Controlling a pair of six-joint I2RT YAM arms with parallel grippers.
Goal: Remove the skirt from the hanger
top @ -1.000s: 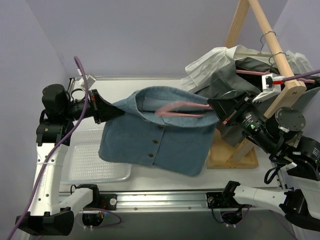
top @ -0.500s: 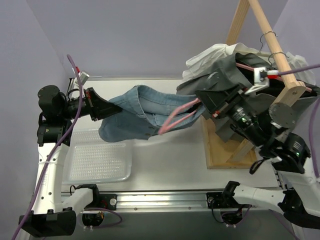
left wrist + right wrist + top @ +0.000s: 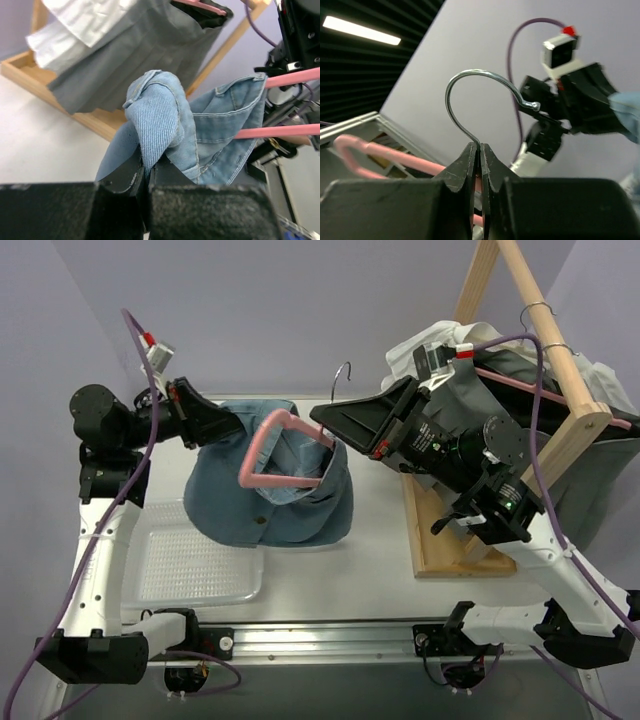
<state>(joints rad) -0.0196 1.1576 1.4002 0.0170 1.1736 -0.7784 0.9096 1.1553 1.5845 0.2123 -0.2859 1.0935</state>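
- At the tips of the left gripper [image 3: 145, 174], the two fingers are pinched tight on a bunched fold of the denim skirt [image 3: 272, 508], at its waistband edge.
- From that fold the skirt hangs down in the air above the table [image 3: 372, 552]. Its buttoned front faces the top camera and its hem reaches down in front of the far edge of the clear plastic tray [image 3: 188, 572].
- At the right gripper [image 3: 480, 150], the jaws are clamped on the stem of the metal hook [image 3: 469, 80], which curves up above the fingertips.
- Below the hook, the pink hanger [image 3: 262, 454] is tilted steeply, with one corner sticking up clear of the denim.
- The hanger's lower bar and other corner are still inside the open waistband, so the skirt is only partly off.
- In the left wrist view, two pink bars run into the waistband opening from the right.
- Behind the right arm, a wooden rack [image 3: 562, 352] stands at the table's right side.
- On the rack hang a grey pleated garment [image 3: 125, 55] and a white one [image 3: 82, 25], well apart from the skirt.
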